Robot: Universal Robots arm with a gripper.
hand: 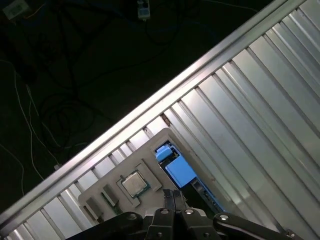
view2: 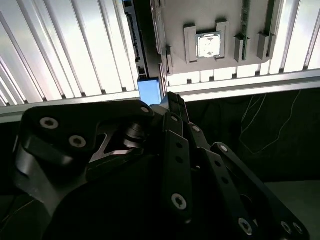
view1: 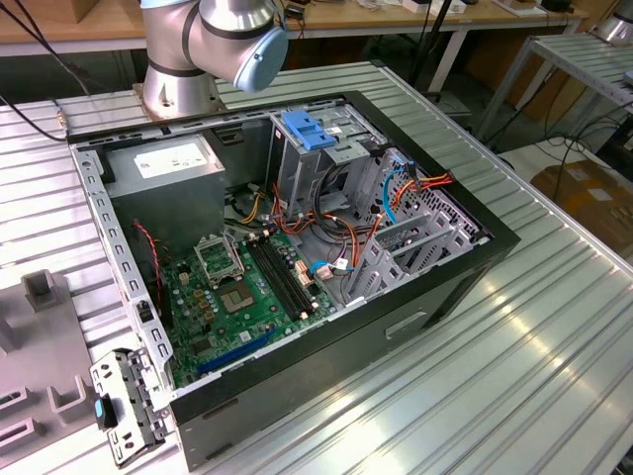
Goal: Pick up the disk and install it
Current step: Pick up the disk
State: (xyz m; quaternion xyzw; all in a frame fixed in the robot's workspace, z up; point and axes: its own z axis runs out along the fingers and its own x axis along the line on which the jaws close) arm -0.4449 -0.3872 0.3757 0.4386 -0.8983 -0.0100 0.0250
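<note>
Hovering gripper [hand: 173,194], closed, empty, near disk [hand: 176,167]

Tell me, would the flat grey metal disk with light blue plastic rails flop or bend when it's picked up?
Probably not: the disk looks like a rigid slab with straight edges. Its smooth blue plastic may be slippery. It seems to stand on edge, so a nudge could tip it.
</note>
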